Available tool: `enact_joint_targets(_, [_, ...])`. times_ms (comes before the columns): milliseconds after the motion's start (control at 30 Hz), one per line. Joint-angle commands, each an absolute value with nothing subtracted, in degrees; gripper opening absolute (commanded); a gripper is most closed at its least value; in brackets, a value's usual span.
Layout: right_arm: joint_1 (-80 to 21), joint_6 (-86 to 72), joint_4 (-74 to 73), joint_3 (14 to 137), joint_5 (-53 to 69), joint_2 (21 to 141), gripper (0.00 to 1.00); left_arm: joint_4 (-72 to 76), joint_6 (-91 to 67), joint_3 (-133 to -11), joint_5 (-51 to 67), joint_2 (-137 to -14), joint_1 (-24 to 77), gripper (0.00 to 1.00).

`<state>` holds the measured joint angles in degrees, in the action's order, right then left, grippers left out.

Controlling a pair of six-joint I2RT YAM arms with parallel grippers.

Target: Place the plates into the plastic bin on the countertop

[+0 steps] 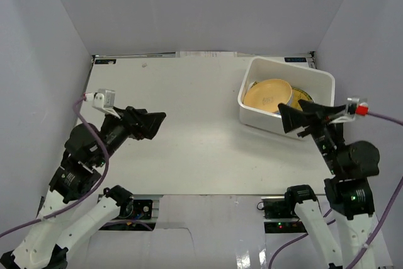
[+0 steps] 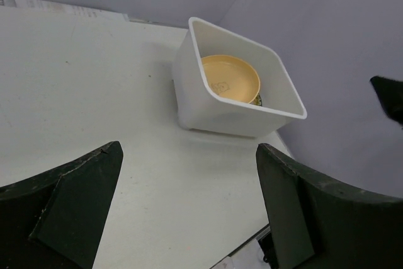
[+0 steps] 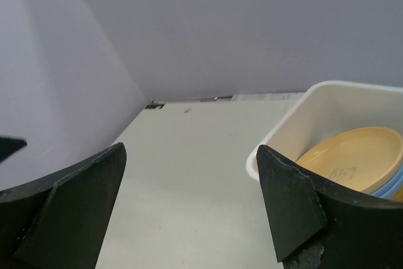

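Holding L fingers (image 2: 69,209) and R fingers (image 3: 286,209) spread, gripping nothing. Seeing plates (image 1: 267,94) stacked in bin (image 1: 255,116), none on table (image 1: 189,130). Prob. finishing: lifting R straight up, avoiding rim knock.

Light even, diffuse, overhead; countertop (image 1: 189,124) bright; soft shadow at plastic bin (image 2: 214,108) base, 6 o'clock; near fingers (image 2: 69,206) slightly soft-focus.

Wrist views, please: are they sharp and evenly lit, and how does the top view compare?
Left wrist: plastic bin crisp, faint shadow at its base, fingers very dark. Right wrist: orange-yellow plate clear, fingers underexposed. Top external: even, glare-free.
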<state>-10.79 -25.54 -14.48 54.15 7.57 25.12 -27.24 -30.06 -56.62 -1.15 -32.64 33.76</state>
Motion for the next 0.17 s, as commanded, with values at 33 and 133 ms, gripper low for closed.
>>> enact_joint_targets(33, [-10.7, -30.1, -9.9, 41.2, 18.7, 16.3, 0.9, -30.8, -31.5, -53.4, -2.5, -25.3, 33.8, 0.98])
enact_joint_targets(133, [-10.7, -28.8, -12.0, 40.9, 17.9, 15.3, 0.9, -31.8, -32.2, -51.2, -2.6, -23.0, 33.9, 0.98])
